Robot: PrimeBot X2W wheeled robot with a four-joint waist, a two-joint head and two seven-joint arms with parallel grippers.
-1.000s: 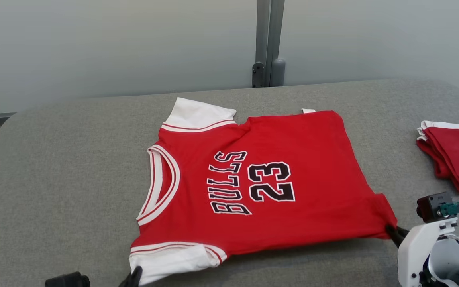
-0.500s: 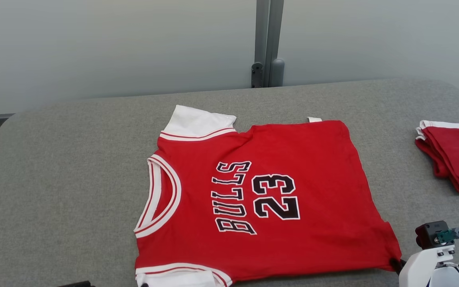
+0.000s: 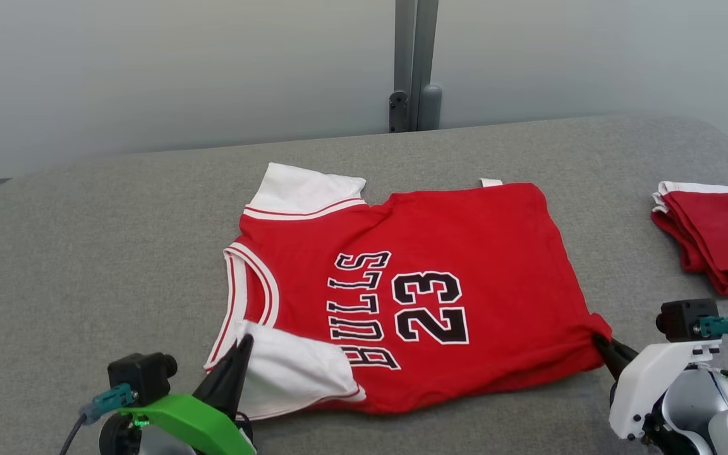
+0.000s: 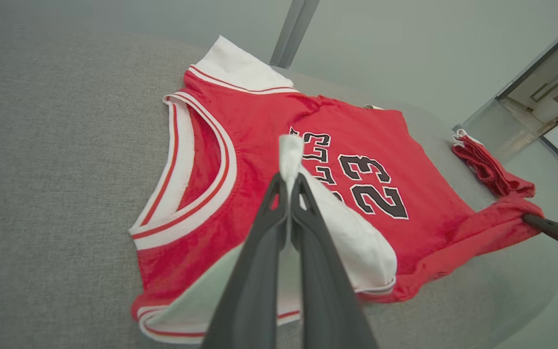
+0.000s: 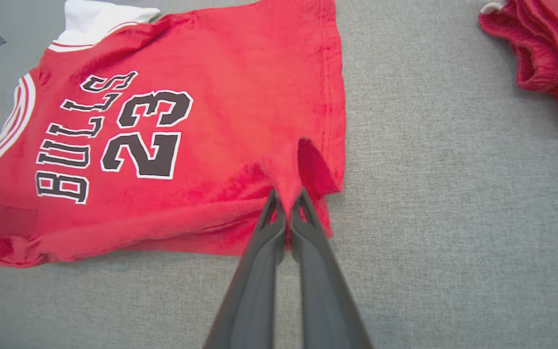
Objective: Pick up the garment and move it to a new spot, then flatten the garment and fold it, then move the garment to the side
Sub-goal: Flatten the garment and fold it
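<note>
Jaws low, tight on garment [image 3: 484, 246] corners

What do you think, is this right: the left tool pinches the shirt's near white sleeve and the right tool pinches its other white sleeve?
Not quite. The right tool is not on a sleeve; it pinches the red bottom corner of the shirt, as the right wrist view shows. The left tool does pinch the near white sleeve.

Red "BULLS 23" jersey [image 3: 440, 284] lies flat, near white sleeve folded over.
</note>
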